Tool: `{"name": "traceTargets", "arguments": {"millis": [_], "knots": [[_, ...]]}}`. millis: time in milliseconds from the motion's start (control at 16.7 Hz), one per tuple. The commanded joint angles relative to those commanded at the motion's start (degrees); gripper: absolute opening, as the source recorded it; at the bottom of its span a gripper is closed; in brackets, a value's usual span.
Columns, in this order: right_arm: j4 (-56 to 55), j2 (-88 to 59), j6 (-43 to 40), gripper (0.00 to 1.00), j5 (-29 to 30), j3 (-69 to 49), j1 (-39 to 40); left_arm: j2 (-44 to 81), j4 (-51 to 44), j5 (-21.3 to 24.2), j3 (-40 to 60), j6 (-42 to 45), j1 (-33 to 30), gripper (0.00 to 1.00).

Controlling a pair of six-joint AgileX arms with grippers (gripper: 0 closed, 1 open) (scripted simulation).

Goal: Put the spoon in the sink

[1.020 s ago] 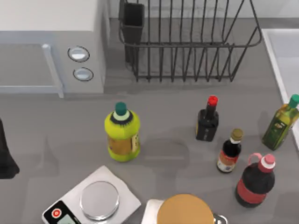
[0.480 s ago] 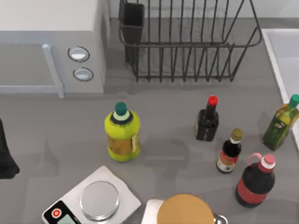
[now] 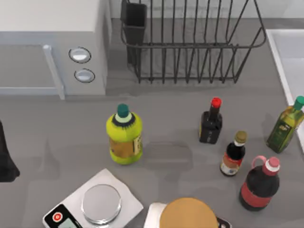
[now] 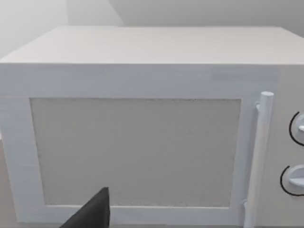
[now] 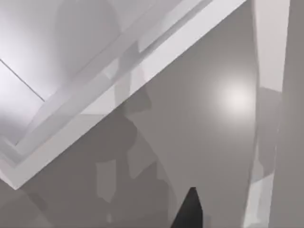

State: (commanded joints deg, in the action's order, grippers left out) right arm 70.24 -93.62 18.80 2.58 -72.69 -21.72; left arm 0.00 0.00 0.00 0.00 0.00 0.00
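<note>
Table (image 3: 57,128): grey and glossy, seen from above; pale wall at the far edge.
Top view, back row: white microwave (image 3: 52,28) at far left, dark wire rack (image 3: 190,42) in the middle with a dark cup (image 3: 135,21) fixed at its left end; nothing visible in either.
Top view, sink (image 3: 289,52): white rim and pale basin at the right edge, what shows of it bare.
Top view, bottles: yellow one (image 3: 124,135) at centre; red-capped dark one (image 3: 211,122), small brown one (image 3: 233,154), red-labelled jug (image 3: 259,185) and olive-oil bottle (image 3: 285,124) towards the right.
Top view, near edge: scale (image 3: 92,204) and a round wooden lid (image 3: 187,213).
Top view, left arm: dark shape at the left edge.
Left wrist view: microwave door and handle face on; one dark tip of the left hand (image 4: 92,213); spread or pressed together, cannot tell.
Right wrist view: white sink rim (image 5: 95,99) running slantwise over grey table (image 5: 199,114); one dark tip of the right hand (image 5: 189,211); cannot tell its state.
Spoon: not made out.
</note>
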Motion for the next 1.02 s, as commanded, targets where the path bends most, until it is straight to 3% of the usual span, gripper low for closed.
{"name": "traceTargets", "arguments": {"millis": [600,1020], "knots": [[9.82,-40.3,13.49,0.0,5.63,-53.05,13.37,0.0,0.0,0.0,0.0,0.0,0.0,1.0],[10.7,-49.2,17.07,0.0,7.45,-64.15,17.28,0.0,0.0,0.0,0.0,0.0,0.0,1.0]]}}
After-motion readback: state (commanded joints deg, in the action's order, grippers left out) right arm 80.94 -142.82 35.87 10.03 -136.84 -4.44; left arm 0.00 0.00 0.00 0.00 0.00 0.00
